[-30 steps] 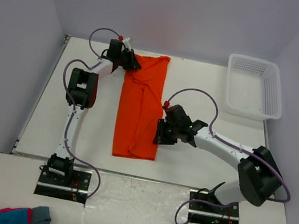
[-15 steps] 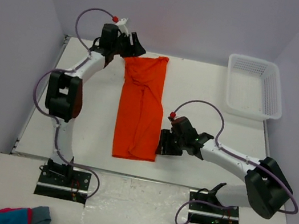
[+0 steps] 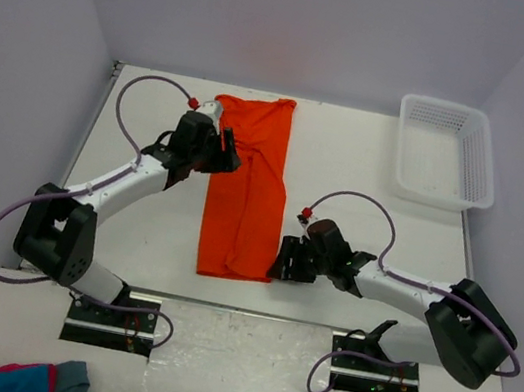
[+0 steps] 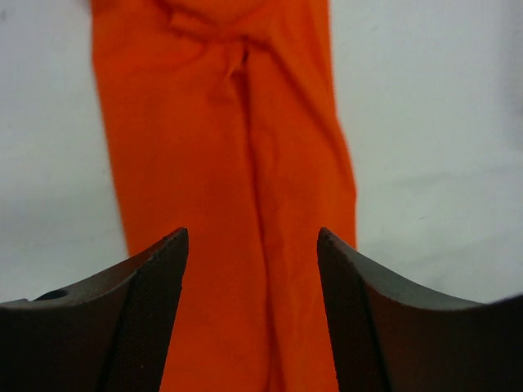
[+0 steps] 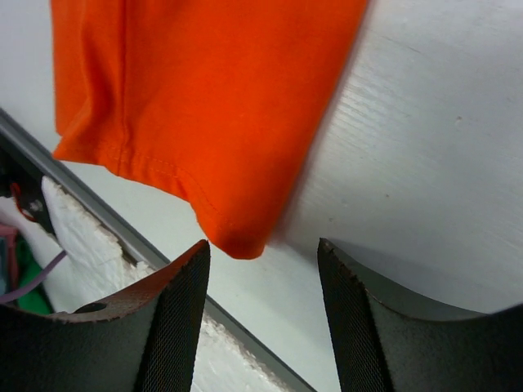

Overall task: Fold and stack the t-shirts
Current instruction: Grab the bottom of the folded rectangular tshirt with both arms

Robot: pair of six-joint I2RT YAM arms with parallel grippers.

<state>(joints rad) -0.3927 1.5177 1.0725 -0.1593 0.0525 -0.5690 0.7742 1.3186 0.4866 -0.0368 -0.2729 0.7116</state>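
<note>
The orange t-shirt (image 3: 245, 193) was seen folded lengthwise into a long narrow strip and laid flat on the white table (image 3: 357, 172), w/ wrinkles gathered toward its far end.

The strip's far half was found directly below & ahead of the L gripper (image 3: 224, 157), which was held over the strip's left edge. In the left wrist view the t-shirt (image 4: 237, 147) was seen running away beyond the L gripper (image 4: 253, 241), w/ a crease down its middle. The jaws were spread well apart, released, w/ nothing pinched.

The strip's near right corner was seen just ahead of the R gripper (image 3: 281, 258), which was held low at the table. In the right wrist view the t-shirt (image 5: 204, 98) was shown w/ its stitched hem & corner tip just in front of the gap of the R gripper (image 5: 263, 249). Those jaws were likewise parted and empty, and the corner was not caught btwn them.

A white basket (image 3: 447, 153) was seen well off to the R gripper's right & beyond it. A red, blue & grey cloth bundle (image 3: 21, 379) was seen far behind the L gripper, off the table.
</note>
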